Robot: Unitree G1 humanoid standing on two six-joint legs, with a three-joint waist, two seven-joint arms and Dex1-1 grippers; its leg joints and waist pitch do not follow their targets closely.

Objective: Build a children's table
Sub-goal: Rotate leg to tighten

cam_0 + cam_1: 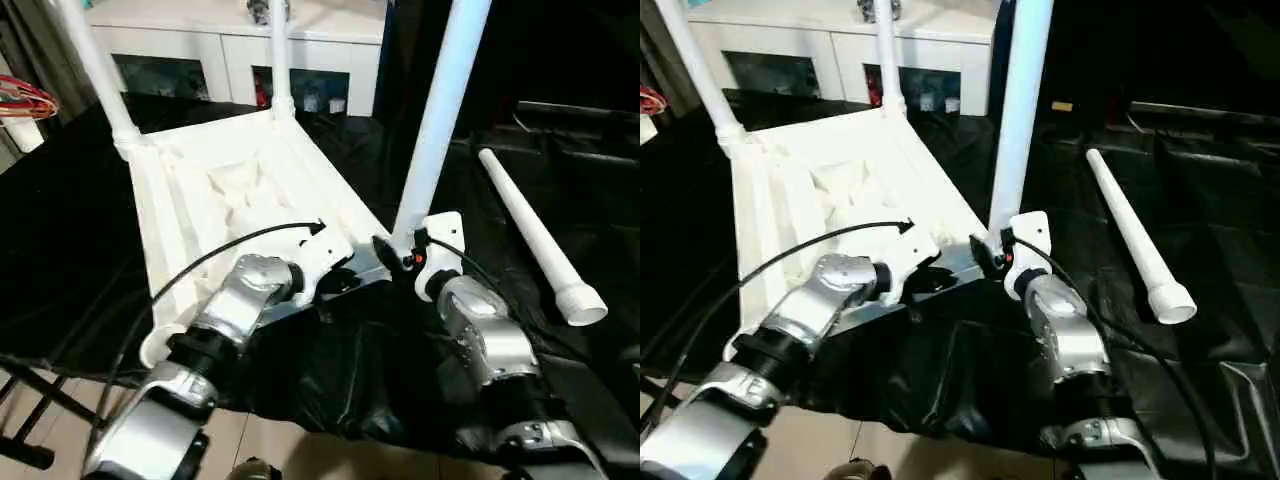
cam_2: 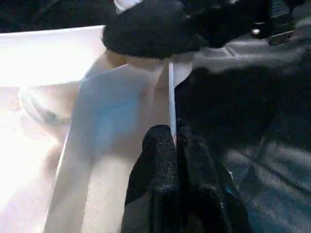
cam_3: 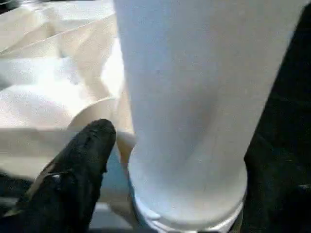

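Table top (image 1: 240, 200) lay underside up on black-draped bench (image 1: 60, 260); landmark = its near right corner. Two legs stood in far corner sockets. Third leg (image 1: 440, 110) stood upright at near right corner. Right end effector (image 1: 998, 252) at that leg's base, fingers apart, black finger (image 3: 80, 170) just beside tube. Left end effector (image 2: 175, 145) fingers together, at top's near rim, just left of corner. Fourth leg (image 1: 535, 235) lay loose on bench, well right of corner.
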